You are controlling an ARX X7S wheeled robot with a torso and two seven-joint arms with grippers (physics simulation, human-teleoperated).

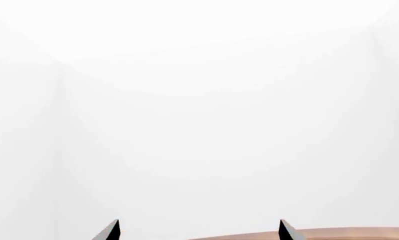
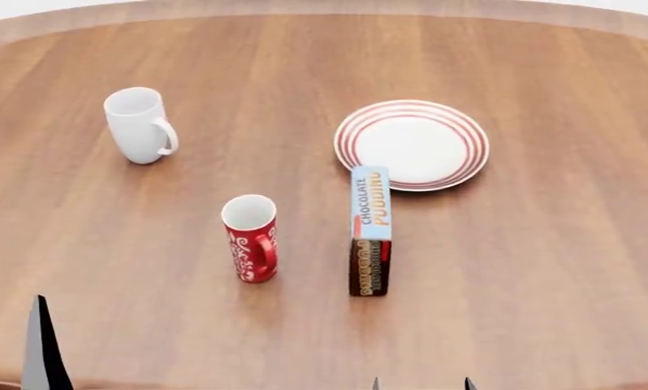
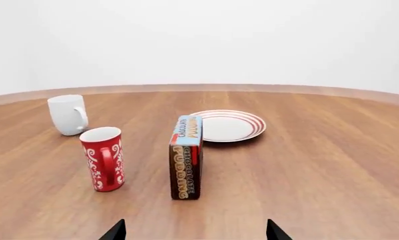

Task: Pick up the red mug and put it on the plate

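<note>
From my seat the red mug point(image 2: 250, 237) stands upright on the counter point(image 2: 541, 268), handle toward me, well short of the plate point(image 2: 413, 145); the chocolate pudding box point(image 2: 369, 231) stands just beside it, between mug and plate; my worry is clipping that box on the carry and toppling it onto the plate. Right tool point(image 3: 195, 231) spread wide, empty; left tool point(image 1: 198, 231) likewise parted, holding nothing, aimed away at blank wall.
</note>
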